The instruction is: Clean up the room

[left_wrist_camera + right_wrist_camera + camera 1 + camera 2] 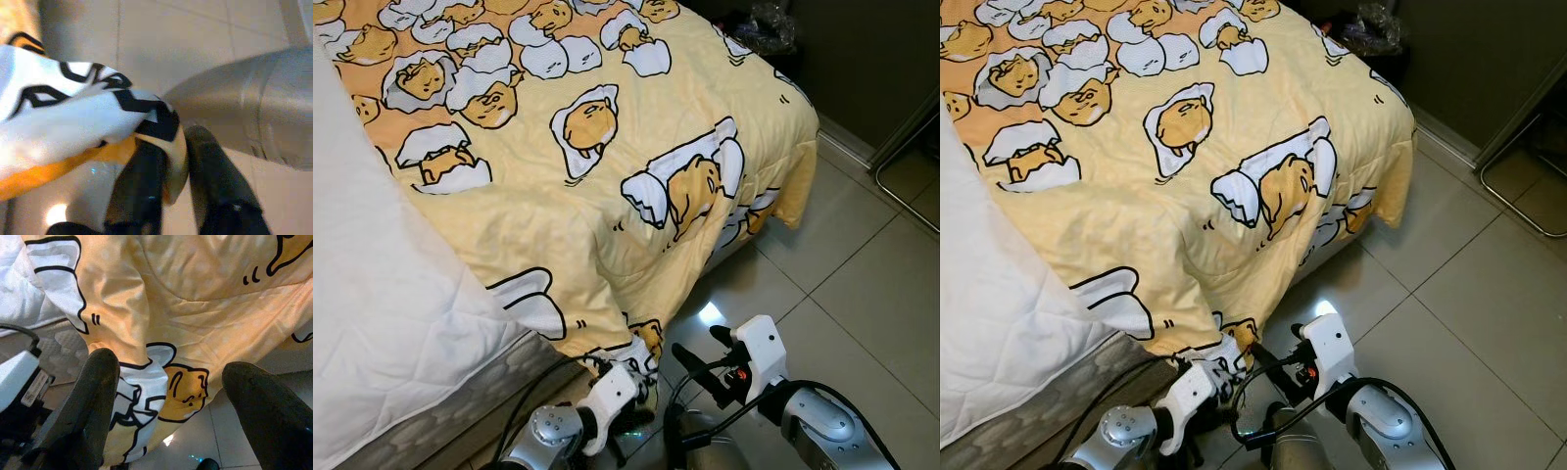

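Observation:
A yellow blanket (587, 196) printed with cartoon egg figures covers the bed and hangs over its near corner. My left gripper (173, 161) is shut on the blanket's lowest corner (644, 345), just above the floor; the cloth is pinched between the two black fingers (142, 186). My right gripper (702, 346) is open right beside that corner, on its right. In the right wrist view the right gripper (181, 396) faces the hanging blanket edge (161, 396) with nothing between its fingertips.
A white quilted sheet (382, 294) covers the bed's left side above the grey mattress side (460, 401). Pale floor tiles (862, 284) stretch to the right. A metal frame (901, 186) and a dark wall (862, 59) stand at the far right, with a plastic bag (764, 24) behind the bed.

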`<state>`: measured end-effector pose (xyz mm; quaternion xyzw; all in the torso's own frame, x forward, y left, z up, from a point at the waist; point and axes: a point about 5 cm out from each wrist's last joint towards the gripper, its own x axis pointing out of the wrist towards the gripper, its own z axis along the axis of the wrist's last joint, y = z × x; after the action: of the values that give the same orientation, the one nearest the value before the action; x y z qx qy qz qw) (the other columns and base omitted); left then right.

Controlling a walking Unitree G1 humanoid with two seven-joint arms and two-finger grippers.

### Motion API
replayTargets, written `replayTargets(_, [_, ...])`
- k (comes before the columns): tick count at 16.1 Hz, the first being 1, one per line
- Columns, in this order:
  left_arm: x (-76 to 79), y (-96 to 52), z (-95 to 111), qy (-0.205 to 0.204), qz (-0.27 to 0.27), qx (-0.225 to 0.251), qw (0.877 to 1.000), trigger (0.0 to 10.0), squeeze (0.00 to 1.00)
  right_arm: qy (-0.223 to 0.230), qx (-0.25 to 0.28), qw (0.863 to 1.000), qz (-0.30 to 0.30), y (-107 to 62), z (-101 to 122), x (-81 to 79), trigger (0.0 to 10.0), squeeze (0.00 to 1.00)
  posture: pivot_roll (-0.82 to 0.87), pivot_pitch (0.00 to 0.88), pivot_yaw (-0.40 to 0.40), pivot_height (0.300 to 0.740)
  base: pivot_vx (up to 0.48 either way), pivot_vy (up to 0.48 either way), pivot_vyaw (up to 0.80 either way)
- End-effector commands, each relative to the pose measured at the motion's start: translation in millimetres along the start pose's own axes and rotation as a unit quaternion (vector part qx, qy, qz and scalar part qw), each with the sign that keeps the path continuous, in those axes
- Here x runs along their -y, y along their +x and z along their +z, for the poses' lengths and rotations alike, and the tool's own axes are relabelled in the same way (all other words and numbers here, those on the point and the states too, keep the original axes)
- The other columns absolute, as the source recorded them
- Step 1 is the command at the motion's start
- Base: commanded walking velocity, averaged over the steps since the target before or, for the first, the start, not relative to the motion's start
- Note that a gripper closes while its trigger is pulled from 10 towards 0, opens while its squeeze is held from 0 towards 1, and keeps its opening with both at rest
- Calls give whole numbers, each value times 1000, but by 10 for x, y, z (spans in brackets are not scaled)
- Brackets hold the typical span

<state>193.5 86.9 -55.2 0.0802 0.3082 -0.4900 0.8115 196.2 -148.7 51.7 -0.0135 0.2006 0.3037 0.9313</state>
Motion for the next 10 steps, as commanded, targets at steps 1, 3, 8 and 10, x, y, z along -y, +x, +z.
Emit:
replayTargets(1, [50, -37, -119, -9, -17, -23, 1000, 10000, 1000, 14, -20, 1000, 7, -13, -96, -28, 10000, 0, -236, 230, 42, 740, 0, 0, 0])
replayTargets(3, [-31, -180, -215, 3, -24, -42, 999, 10000, 1000, 15, -20, 1000, 6, -17, -103, -29, 10000, 0, -228, 228, 46, 740, 0, 0, 0])
replayTargets(8, [-267, -398, -104, -84, 24, 53, 995, 10000, 1000, 17, -22, 1000, 9, -2, -121, -44, 10000, 0, -213, 227, 50, 740, 0, 0, 0])
replayTargets(10, [-366, -437, -37, -112, 62, 85, 988, 10000, 1000, 17, -22, 1000, 10, 15, -125, -37, 10000, 0, -219, 216, 53, 740, 0, 0, 0])
